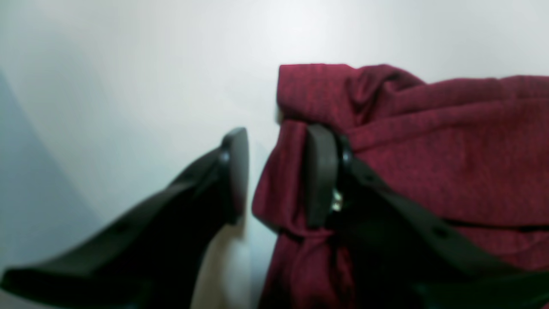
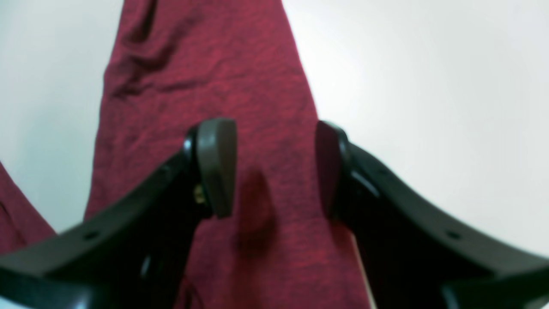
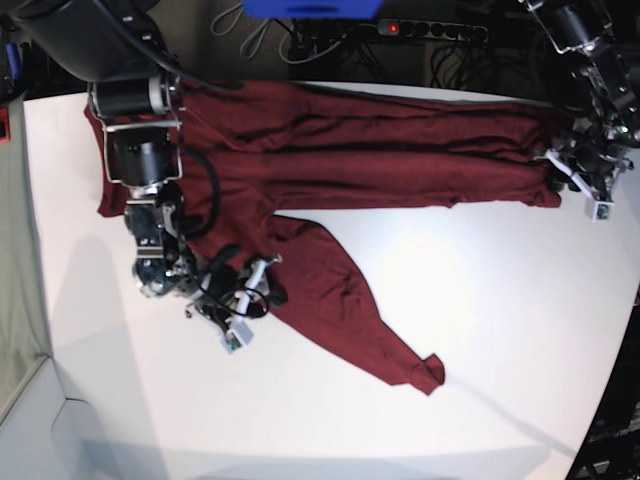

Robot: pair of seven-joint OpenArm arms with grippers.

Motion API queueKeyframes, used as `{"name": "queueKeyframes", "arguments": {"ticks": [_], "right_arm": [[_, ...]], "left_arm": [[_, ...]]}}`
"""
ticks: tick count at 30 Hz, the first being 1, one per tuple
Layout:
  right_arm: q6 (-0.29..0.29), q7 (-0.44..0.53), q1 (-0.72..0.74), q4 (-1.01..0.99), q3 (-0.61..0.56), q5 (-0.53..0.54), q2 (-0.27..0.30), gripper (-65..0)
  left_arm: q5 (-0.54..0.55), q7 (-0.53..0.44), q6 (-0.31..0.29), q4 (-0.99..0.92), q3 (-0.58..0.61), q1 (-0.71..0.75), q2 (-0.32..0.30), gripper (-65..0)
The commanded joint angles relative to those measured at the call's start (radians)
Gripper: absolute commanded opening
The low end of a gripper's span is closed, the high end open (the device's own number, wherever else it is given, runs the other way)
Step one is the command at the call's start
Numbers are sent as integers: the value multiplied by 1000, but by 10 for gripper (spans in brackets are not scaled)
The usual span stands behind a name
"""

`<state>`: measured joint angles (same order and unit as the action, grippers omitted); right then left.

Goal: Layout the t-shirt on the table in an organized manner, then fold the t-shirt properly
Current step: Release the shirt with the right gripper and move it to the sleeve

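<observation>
The maroon t-shirt (image 3: pixel 380 150) lies stretched across the far side of the white table (image 3: pixel 480 300), with one long strip trailing toward the near right. My left gripper (image 1: pixel 279 176) is open at the shirt's right end (image 1: pixel 429 141); one finger (image 1: pixel 321 171) rests against a bunched fold, the other (image 1: pixel 235 171) stands over bare table. In the base view this left gripper (image 3: pixel 560 172) is at the far right. My right gripper (image 2: pixel 274 167) hangs open just above the trailing strip (image 2: pixel 214 64), and shows in the base view (image 3: pixel 252 285) at the left.
A power strip (image 3: pixel 430 30) and cables (image 3: pixel 250 20) lie beyond the table's far edge. The table's curved edge (image 3: pixel 610 400) runs down the right side. White tabletop stretches in front of the shirt.
</observation>
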<state>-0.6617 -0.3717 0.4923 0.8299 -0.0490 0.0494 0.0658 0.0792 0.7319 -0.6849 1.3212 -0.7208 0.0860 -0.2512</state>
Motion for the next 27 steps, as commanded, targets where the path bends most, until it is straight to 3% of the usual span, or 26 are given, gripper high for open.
{"name": "queueKeyframes", "arguments": {"ticks": [1, 6, 24, 27], "right_arm": [[35, 46, 36, 1, 2, 14, 4, -348], [46, 115, 38, -31, 1, 14, 6, -348], [47, 201, 42, -156, -1, 13, 7, -355], [47, 201, 39, -157, -1, 13, 6, -411]], "left_arm": [[-46, 65, -13, -9, 3, 11, 2, -429], [-46, 65, -13, -9, 3, 11, 2, -429], [-38, 65, -13, -9, 5, 30, 3, -429], [-38, 65, -13, -9, 5, 30, 13, -429]]}}
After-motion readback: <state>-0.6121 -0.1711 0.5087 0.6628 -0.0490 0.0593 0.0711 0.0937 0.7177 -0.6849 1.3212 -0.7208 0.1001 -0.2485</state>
